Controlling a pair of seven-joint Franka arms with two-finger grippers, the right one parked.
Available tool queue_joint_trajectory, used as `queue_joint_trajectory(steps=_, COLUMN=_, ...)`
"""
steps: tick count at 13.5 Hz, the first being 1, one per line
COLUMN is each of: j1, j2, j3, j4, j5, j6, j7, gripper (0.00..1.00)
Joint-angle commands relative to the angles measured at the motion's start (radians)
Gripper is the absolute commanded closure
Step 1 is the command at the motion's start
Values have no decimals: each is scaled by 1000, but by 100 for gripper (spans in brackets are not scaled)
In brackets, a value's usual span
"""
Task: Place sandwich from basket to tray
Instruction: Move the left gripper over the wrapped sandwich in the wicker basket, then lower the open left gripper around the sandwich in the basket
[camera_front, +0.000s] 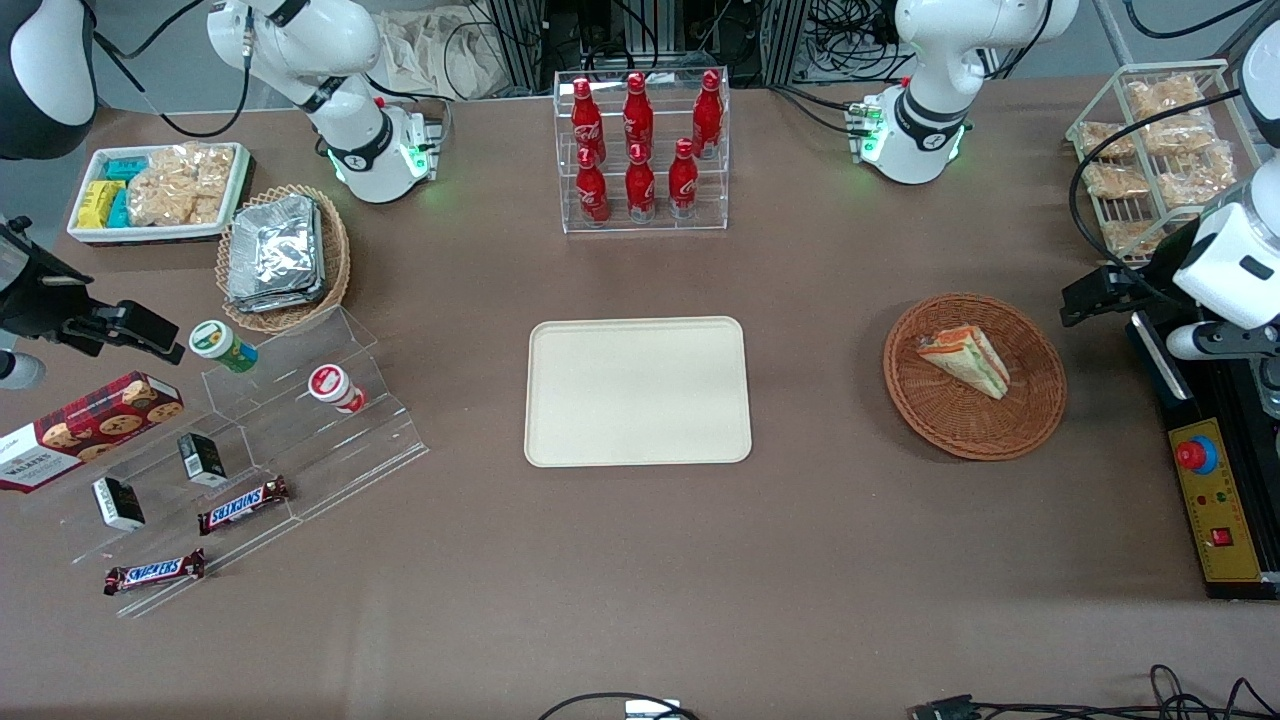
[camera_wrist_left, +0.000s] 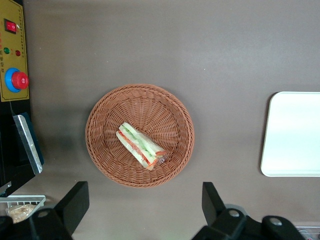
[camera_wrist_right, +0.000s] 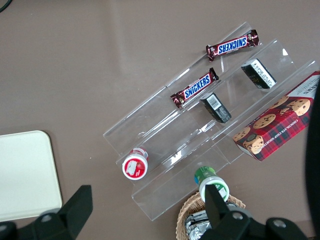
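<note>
The sandwich (camera_front: 965, 360) (camera_wrist_left: 141, 146), a wrapped white-bread wedge with orange, red and green layers, lies in the middle of the round reddish-brown basket (camera_front: 975, 440) (camera_wrist_left: 100, 150). The cream tray (camera_front: 638, 392) (camera_wrist_left: 295, 135) sits bare at the table's centre, a short way from the basket toward the parked arm's end. My left gripper (camera_front: 1100, 292) (camera_wrist_left: 144, 202) hangs high above the table beside the basket, toward the working arm's end. It is open, its black fingers (camera_wrist_left: 75, 200) spread wide with only bare table between them, clear of the basket's rim.
A black and yellow control box with a red button (camera_front: 1215, 500) (camera_wrist_left: 14, 65) lies by the basket at the working arm's end. A wire rack of snack bags (camera_front: 1160, 140) and a clear rack of red bottles (camera_front: 640, 150) stand farther from the camera. A stepped acrylic stand (camera_front: 290, 440) is at the parked arm's end.
</note>
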Motion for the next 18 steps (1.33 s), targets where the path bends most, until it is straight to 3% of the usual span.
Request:
queue_joint_trajectory(steps=1, j1=-16, j2=9, j3=11, j4=34, j5=1, j6=-31, j7=-16, gripper=0)
queue_joint_trajectory(steps=8, j1=-13, j2=12, j3=14, j4=-40, j5=9, j6=9, j7=-82, gripper=0)
queue_joint_trajectory(steps=16, j1=-14, j2=-51, j3=13, j4=-405, j5=19, j6=329, j7=-358, gripper=0)
queue_joint_trajectory(steps=18, j1=-17, j2=-53, j3=10, j4=-469, j5=61, j6=389, j7=-450, gripper=0)
